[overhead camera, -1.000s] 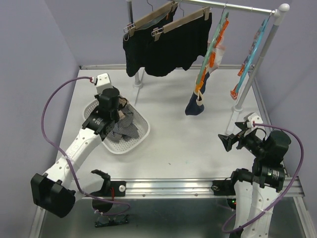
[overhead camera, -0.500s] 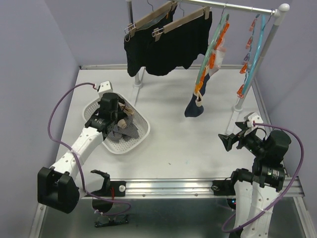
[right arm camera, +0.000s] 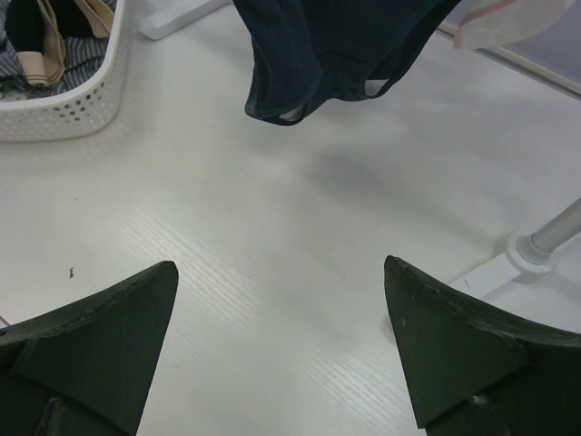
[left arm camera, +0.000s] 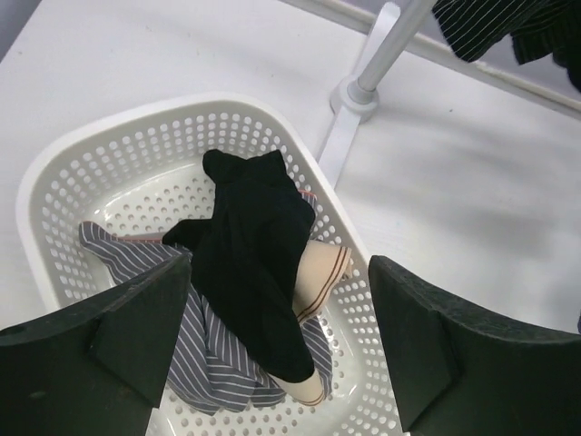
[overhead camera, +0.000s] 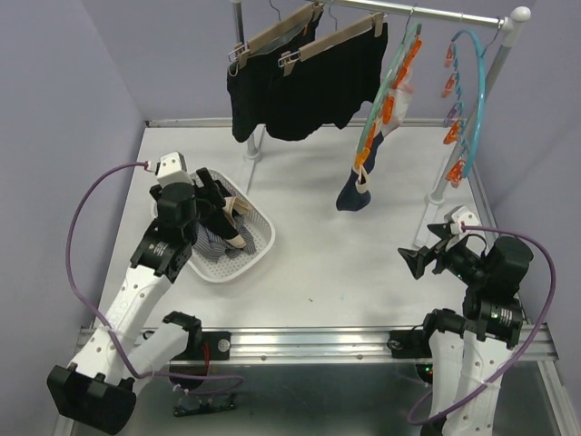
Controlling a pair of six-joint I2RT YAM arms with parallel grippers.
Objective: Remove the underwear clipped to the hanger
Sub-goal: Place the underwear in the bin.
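Left gripper point(left arm camera: 280, 263) raised, spread, wrist view shows black underwear point(left arm camera: 254, 245) in basket point(left arm camera: 64, 173)

walls point(overhead camera: 73, 91): lavender | table point(overhead camera: 345, 272): white | near edge: aluminium rail point(overhead camera: 363, 338)

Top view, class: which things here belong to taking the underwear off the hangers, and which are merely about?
Job: black shorts, navy piece, loaded peg hanger, wooden hangers, basket holding loose pieces.
Merely about: empty peg hanger, rack foot, purple cable.
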